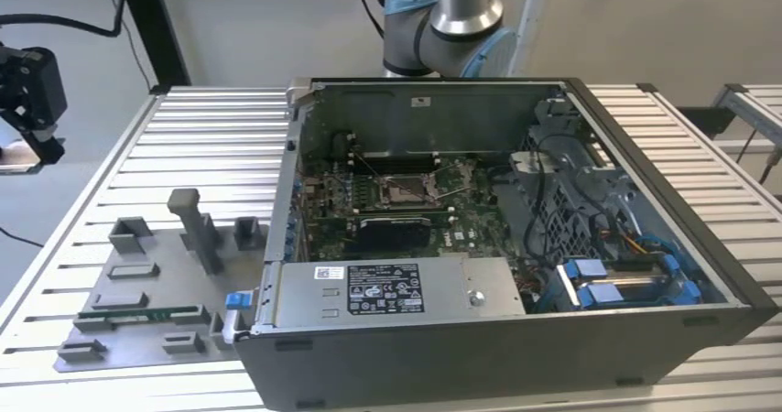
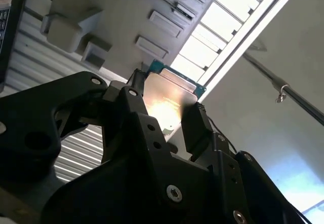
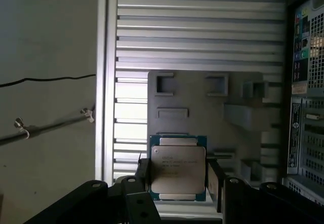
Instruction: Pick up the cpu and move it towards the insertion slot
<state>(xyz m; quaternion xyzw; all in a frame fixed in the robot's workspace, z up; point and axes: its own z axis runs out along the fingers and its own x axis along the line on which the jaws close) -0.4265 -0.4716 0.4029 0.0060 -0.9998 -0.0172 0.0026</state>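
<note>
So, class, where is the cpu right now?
In both wrist views the cpu is gripped by the end effector, with the grey fixture tray on the slatted table behind it, outside the computer case.

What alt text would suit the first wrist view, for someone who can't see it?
A black robot hand grips a flat square silver-topped chip with a green rim by two opposite edges. Behind it lie a grey moulded tray and a ribbed metal table.

Nothing readable, honestly: faint print sat on the cpu (image 3: 178, 169), and the white label (image 1: 383, 288) on the power supply (image 1: 489, 288) was too tiny.
</note>
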